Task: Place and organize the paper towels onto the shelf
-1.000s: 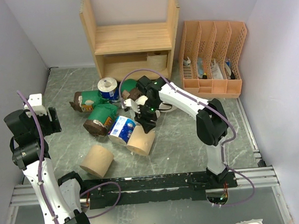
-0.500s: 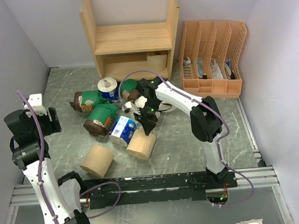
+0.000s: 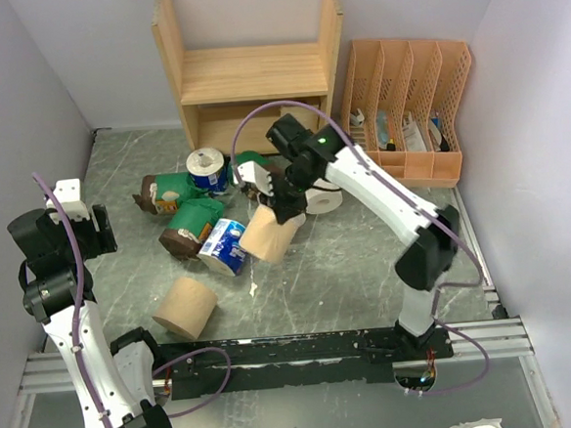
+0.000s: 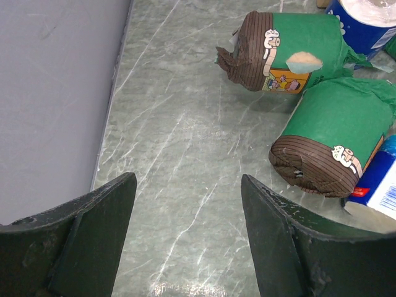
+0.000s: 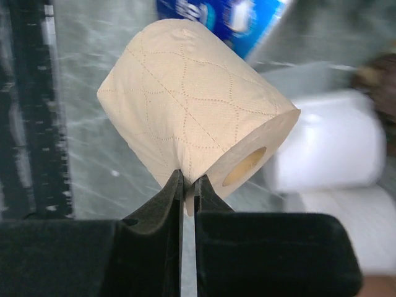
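Fingers on the right arm [image 5: 162, 204] are clamping tight on the end wall of the tan paper towel roll [image 5: 192, 105], beside its hollow core, and it's coming up off the surface [image 3: 338, 269], away from the blue-and-white roll [image 3: 224, 246]. The grab is made, so the carry toward the wooden shelf [image 3: 252, 74] looks on. The roll is jutting out past the fingertips. Left fingers [image 4: 93, 210] are hanging wide open, empty.

Even soft light, blurred wrist background
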You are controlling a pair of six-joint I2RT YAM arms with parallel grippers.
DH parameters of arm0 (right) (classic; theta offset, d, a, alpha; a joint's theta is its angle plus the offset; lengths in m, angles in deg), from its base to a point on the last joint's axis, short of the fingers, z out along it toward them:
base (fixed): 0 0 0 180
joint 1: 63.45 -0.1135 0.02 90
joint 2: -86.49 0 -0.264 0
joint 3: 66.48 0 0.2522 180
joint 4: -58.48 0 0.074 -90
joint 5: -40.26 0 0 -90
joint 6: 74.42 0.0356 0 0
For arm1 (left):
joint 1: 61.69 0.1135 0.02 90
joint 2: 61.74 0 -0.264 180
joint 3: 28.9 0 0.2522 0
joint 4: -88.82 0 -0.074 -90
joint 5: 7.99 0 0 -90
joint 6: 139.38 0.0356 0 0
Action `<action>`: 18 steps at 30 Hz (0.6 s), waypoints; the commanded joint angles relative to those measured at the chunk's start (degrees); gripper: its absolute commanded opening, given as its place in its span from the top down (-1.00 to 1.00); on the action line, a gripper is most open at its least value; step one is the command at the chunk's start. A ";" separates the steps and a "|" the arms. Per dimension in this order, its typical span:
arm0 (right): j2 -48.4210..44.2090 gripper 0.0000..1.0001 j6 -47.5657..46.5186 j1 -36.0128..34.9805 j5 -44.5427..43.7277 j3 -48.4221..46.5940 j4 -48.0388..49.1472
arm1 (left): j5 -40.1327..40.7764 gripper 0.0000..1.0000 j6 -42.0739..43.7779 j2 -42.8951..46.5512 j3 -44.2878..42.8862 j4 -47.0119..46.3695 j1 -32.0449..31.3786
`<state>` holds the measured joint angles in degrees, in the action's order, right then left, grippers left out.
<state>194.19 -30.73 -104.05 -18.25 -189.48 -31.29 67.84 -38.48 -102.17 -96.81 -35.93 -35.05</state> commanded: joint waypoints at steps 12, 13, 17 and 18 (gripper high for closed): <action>-9.30 1.00 1.88 -3.56 -49.56 -1.74 22.14 | -0.86 -0.58 0.00 0.39 0.19 -1.60 0.13; -8.56 1.00 1.14 -3.52 -52.56 -1.71 25.21 | -0.93 -0.58 0.00 0.44 0.19 -1.59 0.09; -4.79 1.00 -1.04 -3.52 -59.92 -1.77 34.16 | -1.04 -0.59 0.05 0.89 0.19 -1.59 0.10; -3.98 1.00 -1.88 -3.54 -60.97 -1.39 36.19 | -1.10 -0.58 0.09 1.02 0.23 -1.59 0.09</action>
<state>187.24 -29.26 -107.28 -66.88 -189.78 -9.04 67.84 -38.48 -102.08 -96.81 -35.93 -35.05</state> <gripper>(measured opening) 0.037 0.793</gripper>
